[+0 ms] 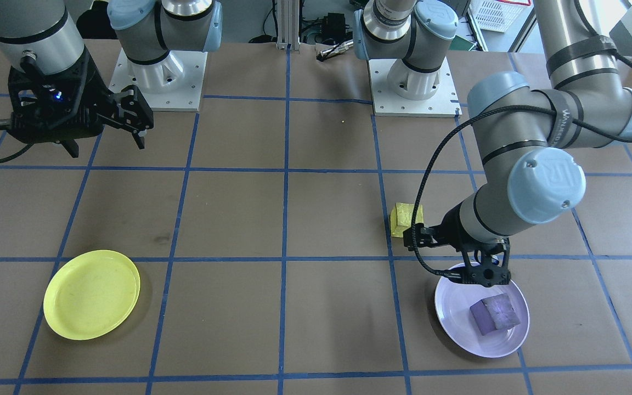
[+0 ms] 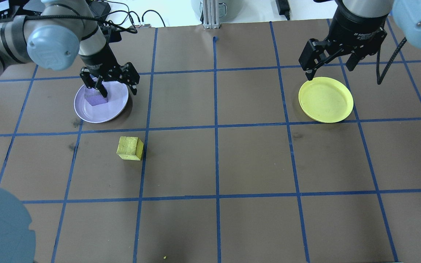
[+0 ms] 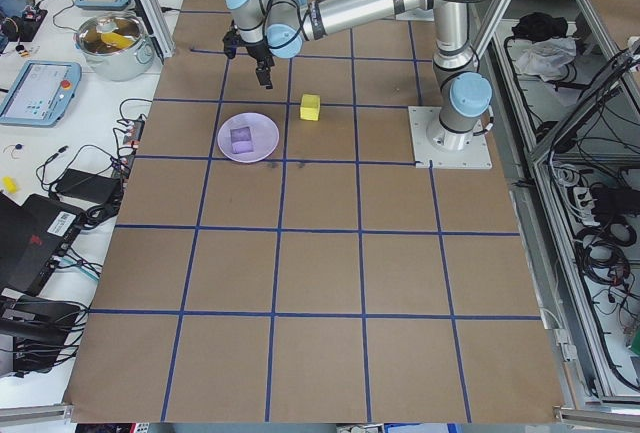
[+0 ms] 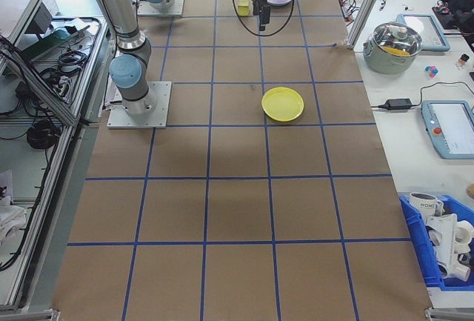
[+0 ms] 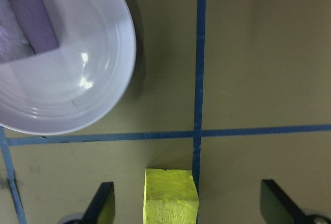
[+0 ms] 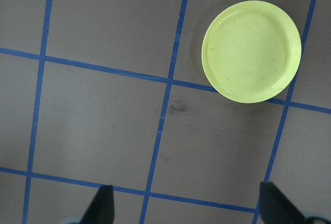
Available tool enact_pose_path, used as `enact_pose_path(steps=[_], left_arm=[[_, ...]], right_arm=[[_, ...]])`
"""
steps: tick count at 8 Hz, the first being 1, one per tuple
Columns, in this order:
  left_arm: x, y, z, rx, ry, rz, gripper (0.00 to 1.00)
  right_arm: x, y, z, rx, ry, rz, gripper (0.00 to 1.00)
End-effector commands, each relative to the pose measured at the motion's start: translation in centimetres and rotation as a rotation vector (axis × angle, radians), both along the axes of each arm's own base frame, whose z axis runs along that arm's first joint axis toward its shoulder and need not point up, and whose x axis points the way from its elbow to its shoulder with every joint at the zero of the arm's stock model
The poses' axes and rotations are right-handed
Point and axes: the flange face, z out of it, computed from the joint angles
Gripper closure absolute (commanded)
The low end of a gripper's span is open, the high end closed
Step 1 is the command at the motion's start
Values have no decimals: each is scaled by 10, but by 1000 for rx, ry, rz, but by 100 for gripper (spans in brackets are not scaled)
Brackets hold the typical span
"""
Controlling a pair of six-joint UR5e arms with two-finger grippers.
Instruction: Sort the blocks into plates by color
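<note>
The yellow block [image 2: 130, 148] lay on the bare table, just robot-side of the lavender plate [image 2: 117, 106] holding the purple block [image 2: 95, 98]. The left gripper [image 2: 112, 78], jaws spread and empty, hung beside that plate, much nearer. The right gripper [image 2: 329, 60], also spread, hovered beside the yellow plate [image 2: 325, 99], well apart.

Left arm: reaches far out from its base, elbow bent, wrist pointing down.
Left gripper [image 2: 110, 81]: fingers spread apart, holding nothing.
Right arm: raised, wrist pointing down.
Right gripper [image 2: 330, 65]: fingers spread wide, holding nothing.
</note>
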Motion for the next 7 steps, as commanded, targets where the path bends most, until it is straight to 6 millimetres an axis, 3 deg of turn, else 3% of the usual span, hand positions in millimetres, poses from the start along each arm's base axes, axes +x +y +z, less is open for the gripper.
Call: enact_pose_path(steps=[1,3,5,7], left_arm=[[-4,55,-43,74,32,-130,0],[-7,77,-55,80,31,-134,0],[-3,93,-95,84,14,-130,0],[-2,101,-103,100,13,-125,0]], right_arm=[[0,0,-1,3,-2,0,0],[0,0,-1,4,0,0,0],[0,0,-1,3,0,0,0],[0,0,-1,3,0,0,0]])
